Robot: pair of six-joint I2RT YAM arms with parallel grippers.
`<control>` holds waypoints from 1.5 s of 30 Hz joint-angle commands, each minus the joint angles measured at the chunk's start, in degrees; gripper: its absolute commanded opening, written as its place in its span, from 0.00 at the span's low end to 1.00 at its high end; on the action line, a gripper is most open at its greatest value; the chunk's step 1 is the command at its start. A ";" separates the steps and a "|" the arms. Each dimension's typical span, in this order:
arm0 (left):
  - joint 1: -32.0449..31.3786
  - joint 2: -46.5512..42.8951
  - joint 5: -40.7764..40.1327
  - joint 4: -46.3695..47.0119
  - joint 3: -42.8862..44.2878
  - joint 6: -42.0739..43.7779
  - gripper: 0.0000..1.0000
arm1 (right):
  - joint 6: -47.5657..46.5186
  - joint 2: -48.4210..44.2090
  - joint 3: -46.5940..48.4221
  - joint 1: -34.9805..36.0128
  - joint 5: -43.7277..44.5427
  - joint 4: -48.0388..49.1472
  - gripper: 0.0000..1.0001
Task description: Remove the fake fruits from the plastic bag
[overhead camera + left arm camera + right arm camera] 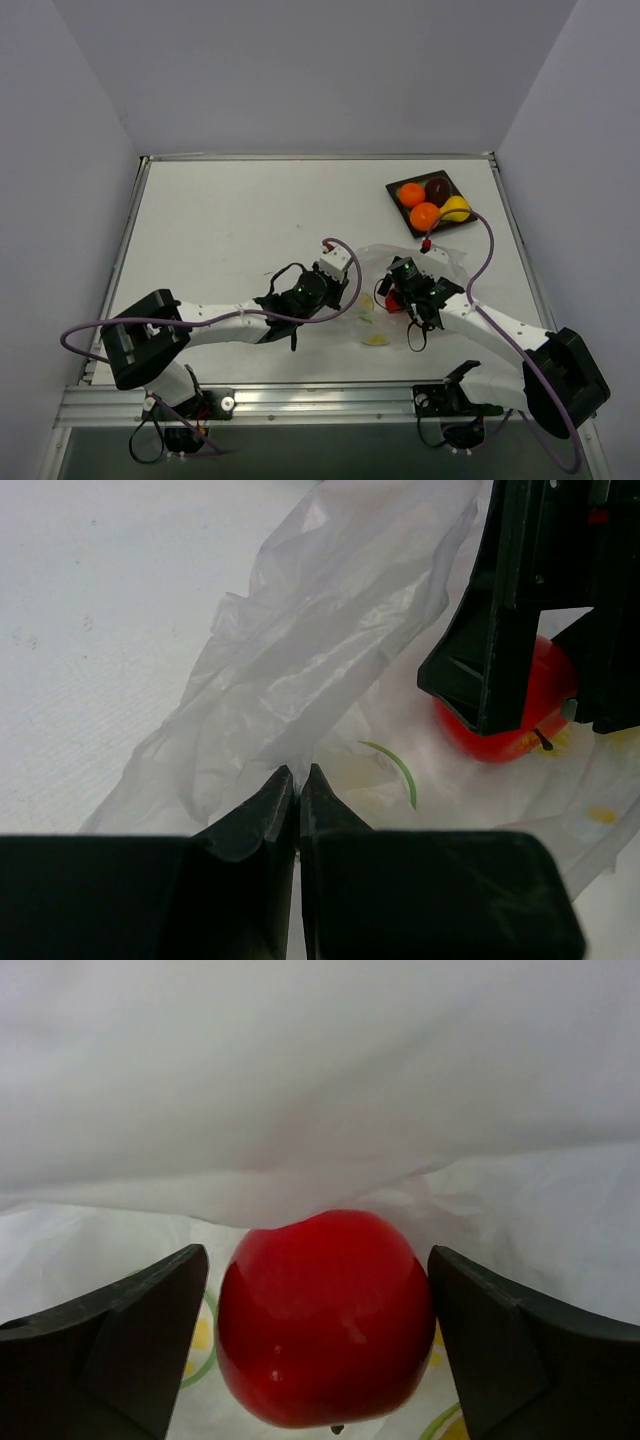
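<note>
Near the table's (230, 220) middle, the left gripper (297, 780) pinched the plastic bag (320, 630) open; the right gripper (318, 1290), spread, straddled the red apple (325, 1350).

Both arms reach inward. The left gripper (297, 782) has its fingers pressed together, seemingly pinching the plastic bag (330, 630). At its three o'clock, the right gripper (318, 1270) has its jaws spread.

The right gripper (550, 725) and clear crinkly plastic bag (330, 630) half hide the glossy red plastic apple (548, 680) (a mere speck from above)
</note>
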 commanded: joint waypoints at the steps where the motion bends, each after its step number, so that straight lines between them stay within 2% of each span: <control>1: -0.33 0.54 0.48 0.78 3.84 -1.35 0.03 | -2.15 1.92 1.86 0.36 -2.59 1.35 0.84; 3: -0.33 0.45 0.13 0.86 3.57 -1.53 0.03 | -2.33 1.75 3.26 0.80 -2.77 1.27 0.72; 4: -0.33 0.19 -0.22 0.86 3.49 -1.53 0.03 | -2.33 0.44 3.53 1.06 -2.77 1.27 0.62; 7: -0.24 -0.16 -0.49 0.86 3.40 -1.44 0.03 | -2.85 -3.08 4.41 1.51 -5.39 1.00 0.53; 12: -0.33 -0.43 -1.11 0.51 3.40 -1.09 0.03 | -3.38 -12.11 4.32 1.51 -8.92 0.74 0.49; 19: -0.07 -1.21 -3.91 -0.72 3.49 0.23 0.03 | -5.84 -16.00 7.92 1.77 -14.80 0.82 0.48; 23: 1.34 -3.06 -5.24 -0.89 2.08 0.67 0.02 | -9.43 -17.85 16.42 2.03 -17.36 0.74 0.48; 26: 1.52 -3.94 -6.20 -0.98 1.73 1.63 0.02 | -12.86 -17.68 23.02 1.25 -14.73 0.65 0.47; 30: 1.60 -4.47 -8.66 -1.51 1.38 2.16 0.02 | -20.32 -12.69 34.61 -1.91 -6.57 0.82 0.46; 34: 2.04 -4.73 -8.93 -1.60 1.11 2.51 0.02 | -25.43 -5.91 38.85 -6.92 6.95 1.44 0.45; 37: 2.13 -5.26 -10.51 -1.33 0.50 3.39 0.02 | -27.02 -0.81 38.17 -15.00 6.11 6.26 0.45; 39: 2.57 -4.65 -10.86 -1.16 0.32 3.92 0.02 | -27.02 3.21 37.55 -21.13 1.56 10.38 0.45; 45: 4.15 -2.27 -10.25 -0.54 0.15 2.52 0.02 | -29.13 16.92 40.70 -26.61 -0.91 14.35 0.46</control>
